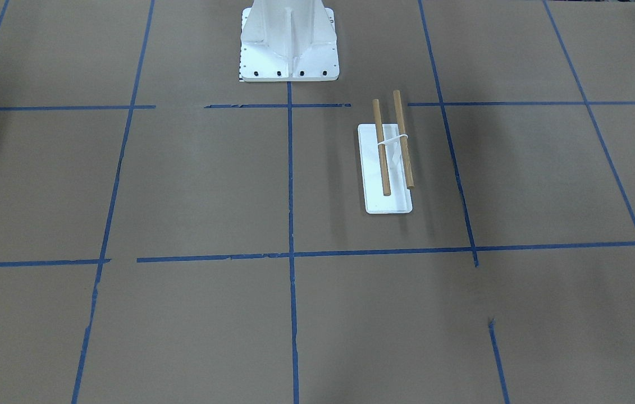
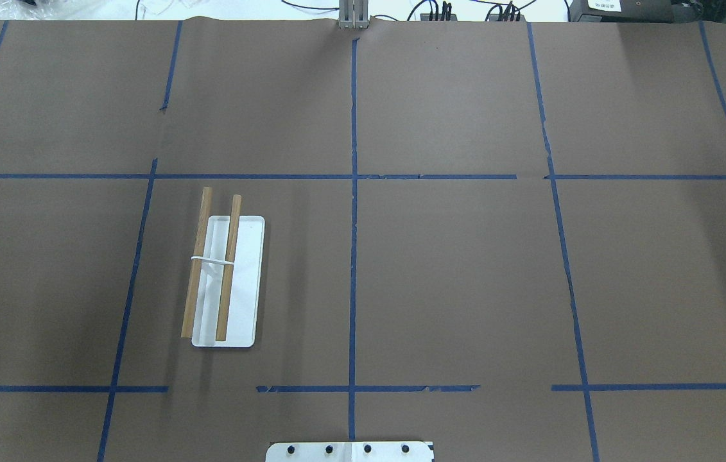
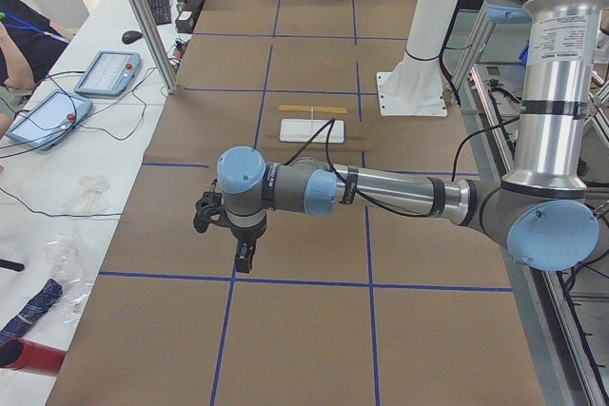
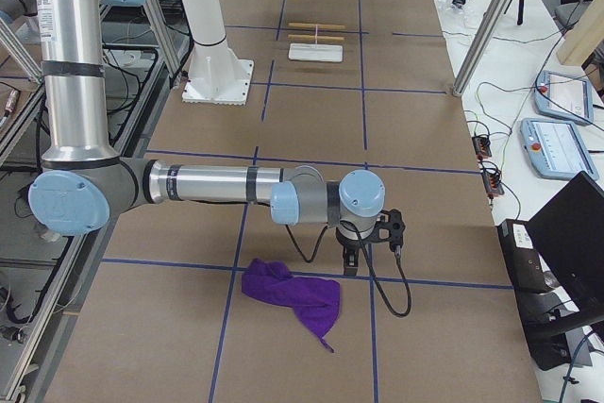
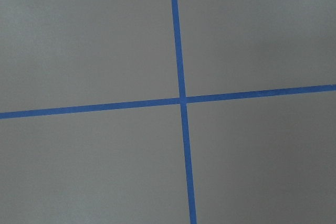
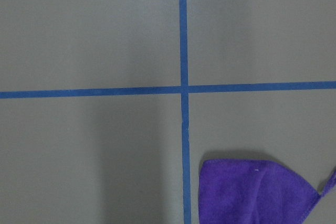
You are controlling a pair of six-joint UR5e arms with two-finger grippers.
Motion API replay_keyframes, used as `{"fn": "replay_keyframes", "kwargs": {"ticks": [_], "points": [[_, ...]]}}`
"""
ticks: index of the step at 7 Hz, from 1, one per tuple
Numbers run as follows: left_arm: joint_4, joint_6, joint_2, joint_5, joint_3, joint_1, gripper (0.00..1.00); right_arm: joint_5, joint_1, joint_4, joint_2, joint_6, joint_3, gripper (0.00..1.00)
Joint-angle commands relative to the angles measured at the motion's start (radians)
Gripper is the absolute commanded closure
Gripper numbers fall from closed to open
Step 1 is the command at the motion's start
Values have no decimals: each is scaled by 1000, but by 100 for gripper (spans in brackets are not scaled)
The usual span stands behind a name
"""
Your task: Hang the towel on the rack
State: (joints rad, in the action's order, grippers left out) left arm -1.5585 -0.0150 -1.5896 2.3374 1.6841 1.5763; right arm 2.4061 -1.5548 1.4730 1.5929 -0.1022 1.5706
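A: What sits on the table, going from the robot's left to its right?

B: First the left hand, hanging above a crossing of blue tape lines with nothing under it. It shows only in the side view, so I cannot tell whether it is released or clenched.

A: And the rack?

B: There is one rack, in the left half of the table. It has one flat white base and two wooden dowels lying parallel, joined by one white bracket. Both dowels are bare.

A: In the middle?

B: One white bolted pedestal, at the robot's edge of the table.

A: Then the right end?

B: The right hand is low over another tape crossing. Again it shows only from the side, so I cannot tell its state. There is one towel, purple and crumpled, lying on the table just beside that hand and well apart from the rack.
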Motion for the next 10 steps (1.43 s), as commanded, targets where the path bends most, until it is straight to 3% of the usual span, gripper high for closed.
{"fn": "replay_keyframes", "kwargs": {"ticks": [1, 2, 5, 10], "points": [[0, 1, 0, 2, 6, 1, 0, -45, 50, -263, 125, -20, -27, 0], [2, 1, 0, 3, 8, 1, 0, -71, 89, -334, 166, -66, -33, 0], [0, 1, 0, 7, 9, 1, 0, -87, 198, -662, 191, -259, -217, 0], [0, 1, -4, 5, 16, 1, 0, -105, 223, -668, 194, -266, -276, 0]]}}
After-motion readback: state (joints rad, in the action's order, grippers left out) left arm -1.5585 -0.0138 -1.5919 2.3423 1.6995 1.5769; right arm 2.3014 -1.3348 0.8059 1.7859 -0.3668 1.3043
